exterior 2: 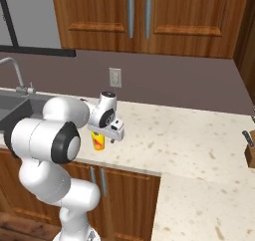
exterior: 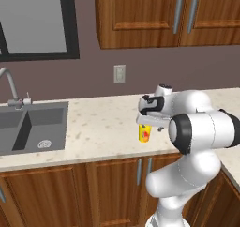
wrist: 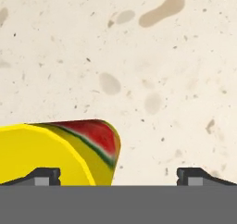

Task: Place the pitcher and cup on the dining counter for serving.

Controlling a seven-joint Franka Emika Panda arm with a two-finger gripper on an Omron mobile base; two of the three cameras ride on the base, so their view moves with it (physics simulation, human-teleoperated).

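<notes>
The cup point(exterior: 145, 133) is small and yellow with a red mark, and it stands on the speckled counter by the sink. My gripper point(exterior: 149, 125) hangs just above it, pointing down, jaws open and holding nothing. In the right base view the cup point(exterior 2: 99, 142) shows below the gripper point(exterior 2: 107, 134). In the hand view the cup point(wrist: 60, 151) sits low and left. It lies off-centre from the gripper point(wrist: 119, 177), and the left fingertip point(wrist: 44, 176) stands over its rim. The pitcher and the dining counter are out of view.
A grey sink point(exterior: 33, 125) with a faucet point(exterior: 9, 85) lies left of the cup. A wall outlet point(exterior: 119, 73) and wooden upper cabinets point(exterior: 140, 15) are behind. A knife block point(exterior 2: 249, 153) stands at the far right, where the counter point(exterior 2: 199, 135) turns toward me.
</notes>
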